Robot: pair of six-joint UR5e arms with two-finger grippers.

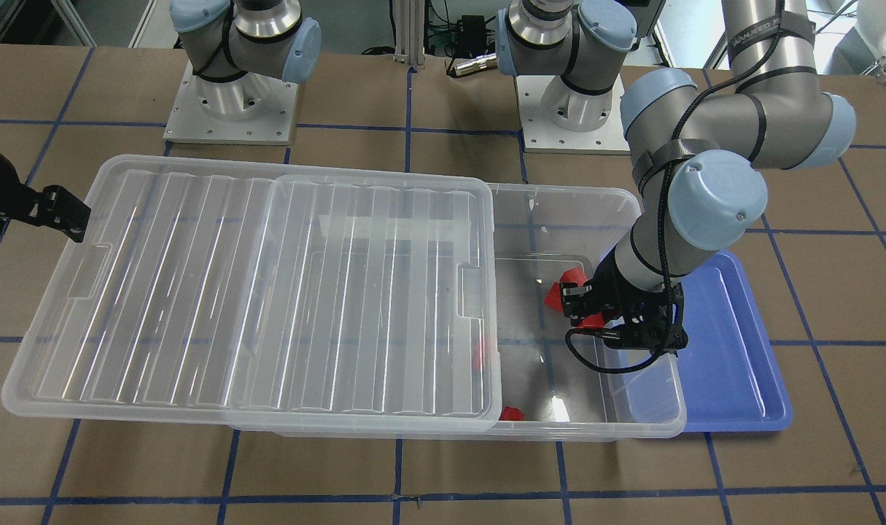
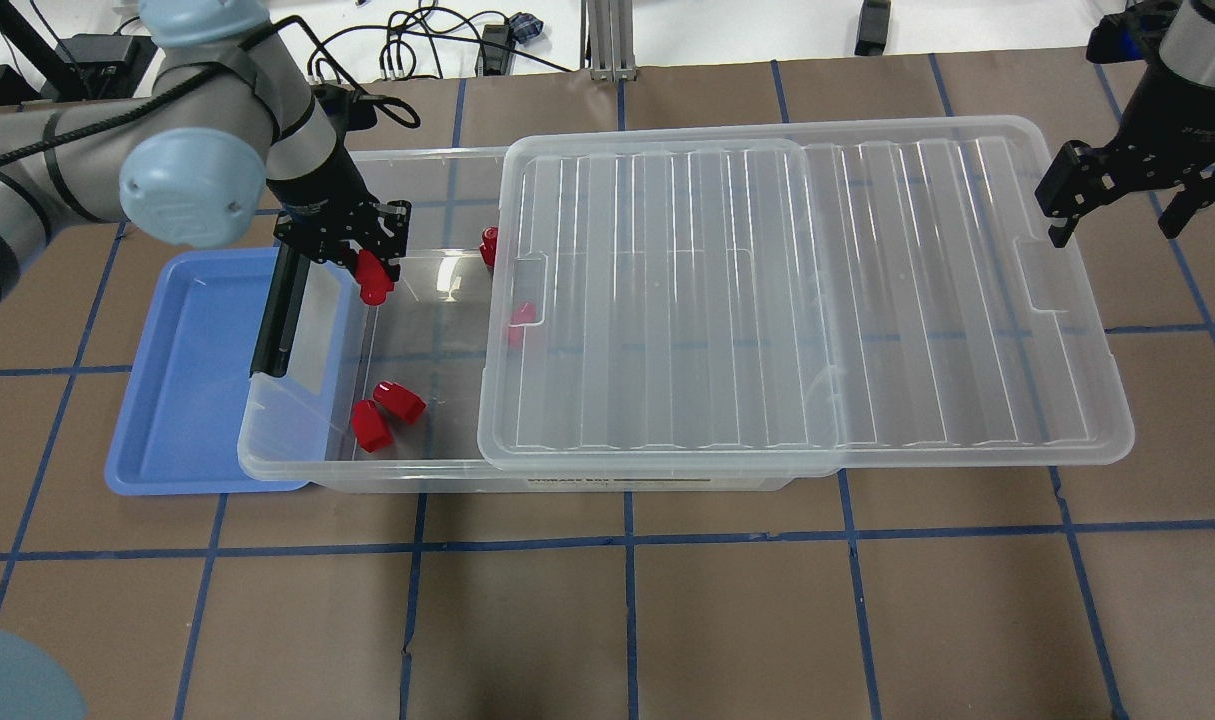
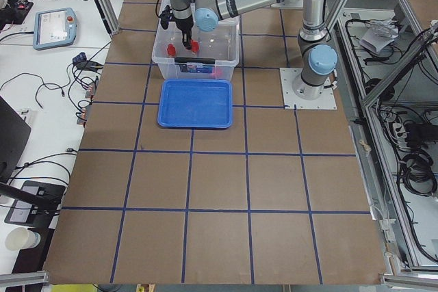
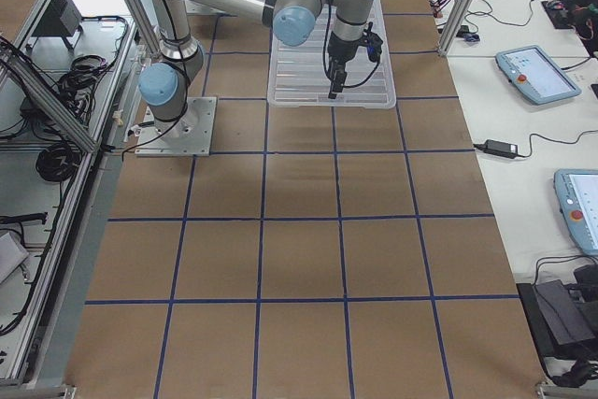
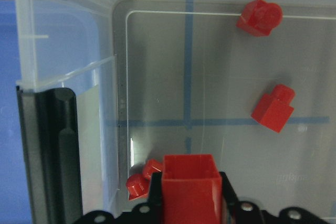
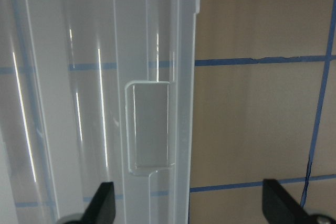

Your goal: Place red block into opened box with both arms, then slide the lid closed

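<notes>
My left gripper [image 2: 367, 258] hangs over the uncovered end of the clear box [image 2: 297, 468], shut on a red block [image 2: 372, 278]. In the left wrist view that block [image 5: 190, 187] sits between the fingers, above the box floor. The ribbed clear lid [image 2: 807, 300] covers most of the box and overhangs its right end. My right gripper [image 2: 1117, 205] is open just beyond the lid's right edge; the right wrist view shows its fingers [image 6: 102, 205] spread wide over the lid's notch [image 6: 149, 129].
Several more red blocks [image 2: 372, 425] lie on the box floor, some under the lid's edge [image 2: 520, 315]. A black bar [image 2: 277, 310] lines the box's left end. A blue tray [image 2: 187, 380] lies under and beside that end.
</notes>
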